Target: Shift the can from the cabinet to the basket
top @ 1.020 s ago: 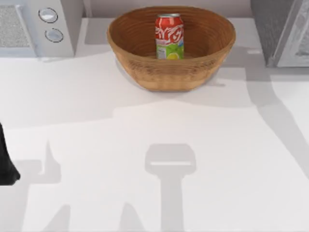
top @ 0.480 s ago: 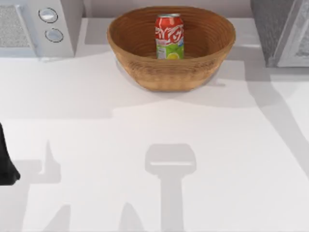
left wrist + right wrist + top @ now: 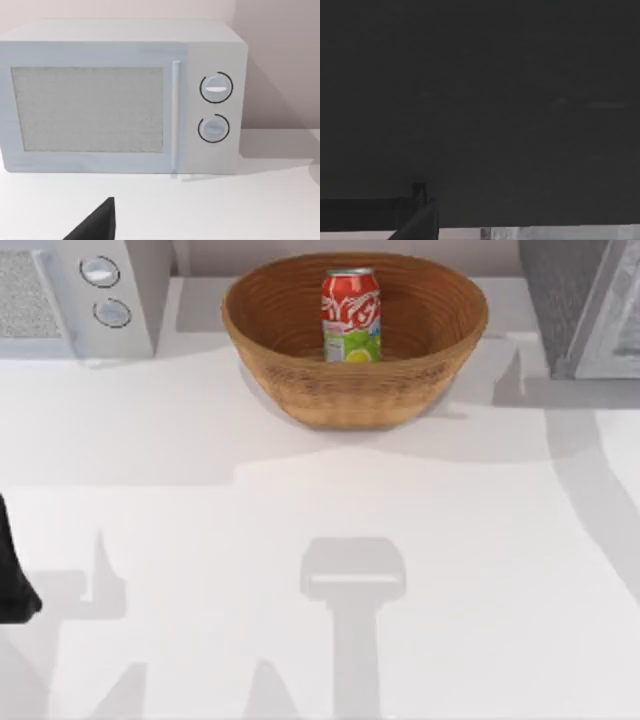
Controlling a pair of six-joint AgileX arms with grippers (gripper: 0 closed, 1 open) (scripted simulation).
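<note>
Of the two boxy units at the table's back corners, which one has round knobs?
The pale microwave at the back left; the dark speckled cabinet at the right has none.

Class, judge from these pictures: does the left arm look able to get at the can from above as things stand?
Probably yes. The can stands upright in the open-topped basket, nothing above it. The left arm is parked at the table's left edge, with bare surface between; only the basket's wall blocks a sideways approach.
</note>
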